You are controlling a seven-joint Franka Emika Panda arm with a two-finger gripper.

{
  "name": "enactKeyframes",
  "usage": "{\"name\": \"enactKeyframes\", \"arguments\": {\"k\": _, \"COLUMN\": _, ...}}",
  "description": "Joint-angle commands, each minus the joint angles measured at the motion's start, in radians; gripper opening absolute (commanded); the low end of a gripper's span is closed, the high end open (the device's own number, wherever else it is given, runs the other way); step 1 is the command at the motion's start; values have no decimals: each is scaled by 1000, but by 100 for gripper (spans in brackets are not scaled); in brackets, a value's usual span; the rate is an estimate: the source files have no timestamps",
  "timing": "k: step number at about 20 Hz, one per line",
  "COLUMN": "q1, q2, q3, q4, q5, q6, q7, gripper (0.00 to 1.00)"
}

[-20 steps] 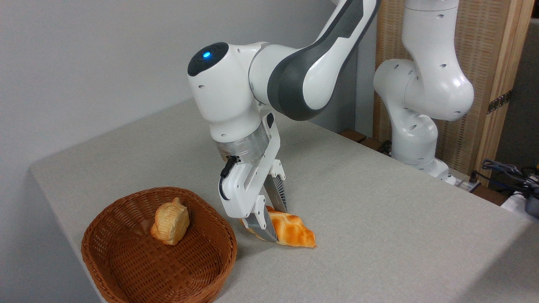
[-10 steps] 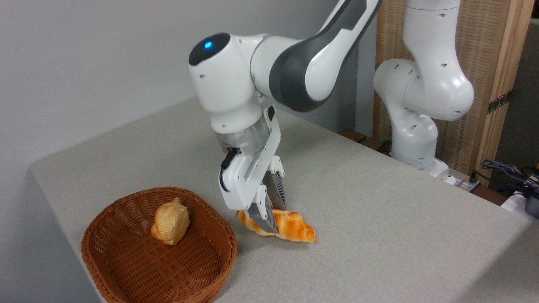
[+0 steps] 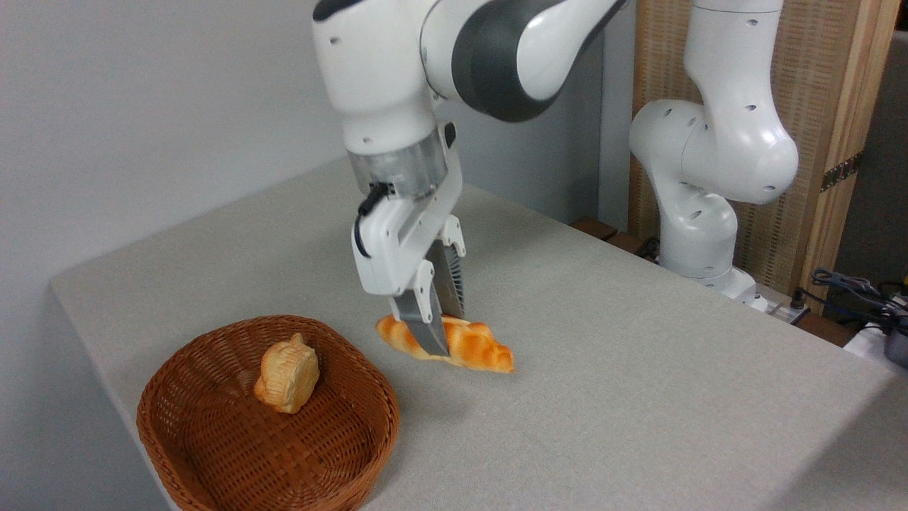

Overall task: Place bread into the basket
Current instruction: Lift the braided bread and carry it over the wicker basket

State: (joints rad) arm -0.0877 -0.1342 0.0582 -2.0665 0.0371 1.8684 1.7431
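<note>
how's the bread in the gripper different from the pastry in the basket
The bread is long, braided and glossy orange; the pastry is stubby and paler. The bread hangs above the table, clamped in the gripper; the pastry rests in the basket. Both look like baked goods.

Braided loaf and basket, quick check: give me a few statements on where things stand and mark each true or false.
1. The gripper is shut on the bread. True.
2. The bread rests on the table. False: it hangs above it, casting a shadow.
3. The basket is empty. False: a pale pastry sits inside.
4. The bread is right of the basket. True.
5. The bread is over the basket. False: it is not there yet.
</note>
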Motion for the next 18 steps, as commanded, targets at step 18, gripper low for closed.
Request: {"name": "enactKeyframes", "arguments": {"k": 18, "q1": -6, "q2": 277, "q3": 2, "q4": 410, "q5": -112, "q6": 57, "q7": -643, "gripper": 56}}
